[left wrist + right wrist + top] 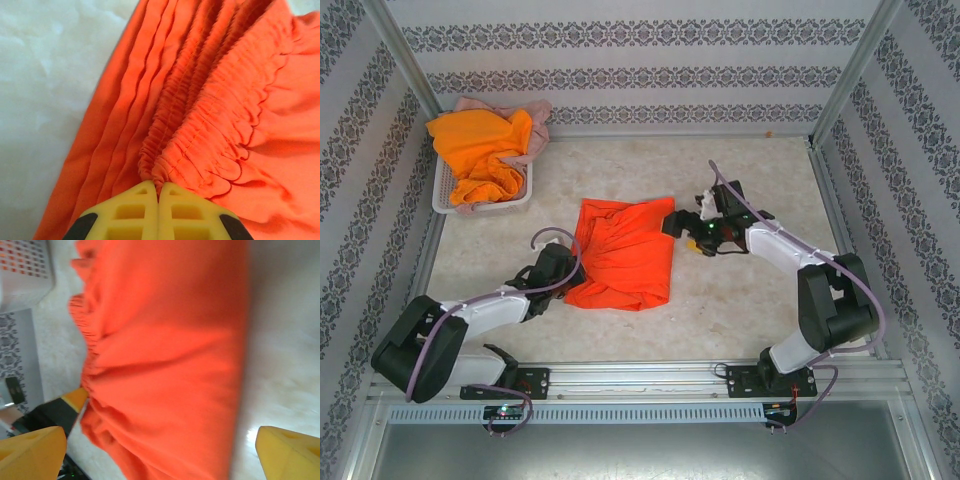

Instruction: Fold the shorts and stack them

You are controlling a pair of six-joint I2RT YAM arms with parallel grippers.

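**Thin pinch on the waistband, wide jaws over the far edge**

Your left gripper (pixel 159 187) is clenched on the gathered waistband of the red-orange shorts (pixel 625 255), and the fabric enters right at the fingertips, not deep between the pads. Your right gripper (pixel 672 222) is spread wide, one finger on either side of the opposite end of the same shorts, gripping nothing.

What could go wrong:
- If you pull with the left, I judge the bunched elastic could slide out of that shallow pinch, or the whole loose bundle could drag and lose its folds.
- If you close the right now, it may catch several layers at once, or only the top one. The right wrist view is blurred, so you cannot tell which layers lie between the fingers.

Room to move: bare table (pixel 740 300) lies outside the right fingers and on the near side of both grippers. Left of the left fingertips the cloth's long edge ends on bare table. The white basket (pixel 442 190), holding the bright orange shorts (pixel 480 150) and the pink shorts (pixel 535 125), sits well beyond the left fingers in the far corner, tight against the walls.
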